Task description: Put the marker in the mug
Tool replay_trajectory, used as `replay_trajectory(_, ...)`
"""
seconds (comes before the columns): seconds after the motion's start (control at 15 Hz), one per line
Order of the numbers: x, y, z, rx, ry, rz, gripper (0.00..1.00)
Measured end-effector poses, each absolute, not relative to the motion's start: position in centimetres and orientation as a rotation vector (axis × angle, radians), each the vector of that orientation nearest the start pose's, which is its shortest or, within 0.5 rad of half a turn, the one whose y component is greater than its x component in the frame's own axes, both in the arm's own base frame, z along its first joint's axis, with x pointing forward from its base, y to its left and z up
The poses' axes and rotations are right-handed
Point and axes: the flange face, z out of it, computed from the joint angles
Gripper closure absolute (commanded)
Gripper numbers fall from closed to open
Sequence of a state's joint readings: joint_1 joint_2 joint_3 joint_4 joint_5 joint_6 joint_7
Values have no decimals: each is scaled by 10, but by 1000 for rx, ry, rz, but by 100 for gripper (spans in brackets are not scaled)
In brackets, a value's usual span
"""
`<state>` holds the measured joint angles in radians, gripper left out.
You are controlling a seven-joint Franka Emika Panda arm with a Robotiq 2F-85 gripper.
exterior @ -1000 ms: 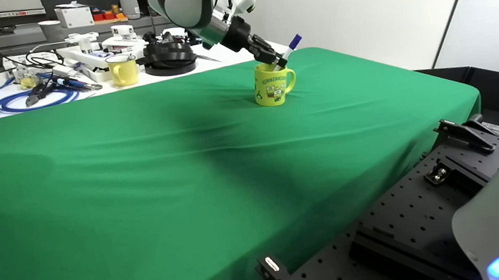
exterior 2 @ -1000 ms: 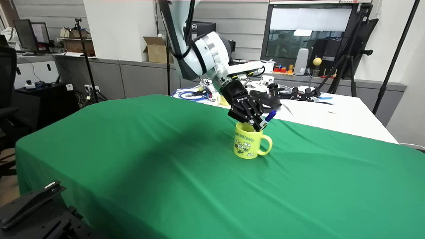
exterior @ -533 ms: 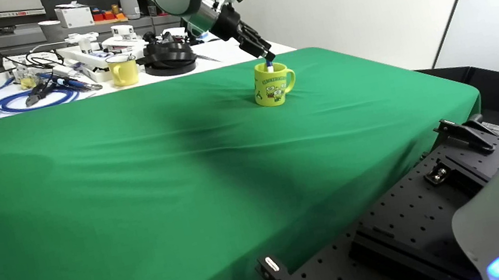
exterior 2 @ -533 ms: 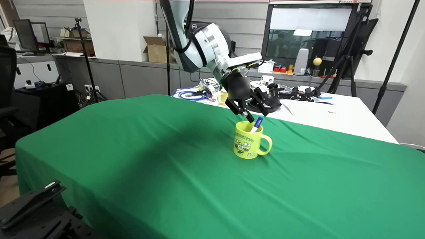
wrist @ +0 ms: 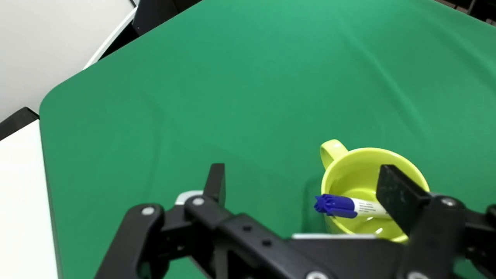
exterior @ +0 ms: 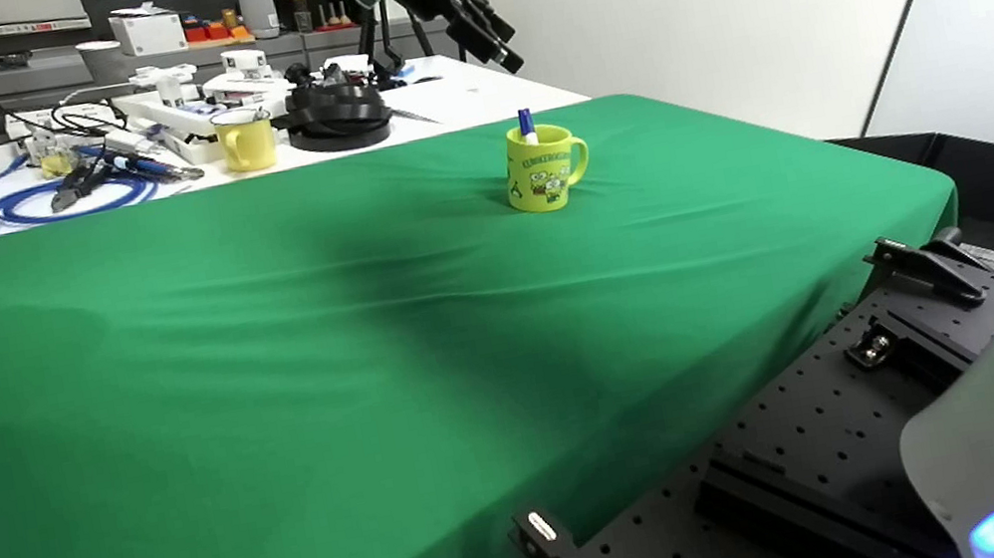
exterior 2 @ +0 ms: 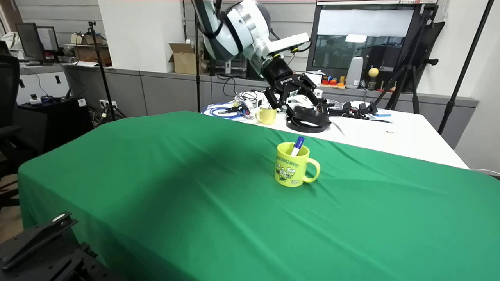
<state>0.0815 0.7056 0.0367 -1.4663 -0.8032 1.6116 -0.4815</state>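
The yellow mug [exterior 2: 290, 168] stands upright on the green cloth, handle and printed cartoon faces showing in both exterior views. Inside it leans the marker [exterior 2: 298, 146], its blue cap sticking up above the rim. Seen from the wrist, the marker's cap [wrist: 336, 205] rests across the mug's rim [wrist: 381, 150], while the lower end of the white barrel is hidden behind a finger [wrist: 403, 197]. My gripper [wrist: 301, 174] is open, its fingers spread wide with nothing held between them. In both exterior views it hangs above and behind the mug, well apart from it.
Behind the green cloth [exterior: 288, 354] a white table carries another yellow mug [exterior: 247, 145], black coiled straps [exterior: 336, 114], blue cable [exterior: 72, 199] and tools. A black perforated plate [exterior: 790, 462] lies along the front edge, with a tripod [exterior 2: 410, 78] at the back.
A second ago my gripper was shut on the marker over the mug. It opened, let go, and rose up and back. The marker tipped over and now leans in the mug, which stayed put.
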Motion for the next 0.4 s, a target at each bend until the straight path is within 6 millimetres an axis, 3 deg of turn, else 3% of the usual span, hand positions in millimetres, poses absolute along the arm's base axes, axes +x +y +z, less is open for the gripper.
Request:
replay_trajectory(0.2, 671, 3, 274, 2158, 995, -808, 0)
replay_trajectory(0.4, 671, 4, 277, 2158, 994, -806, 0)
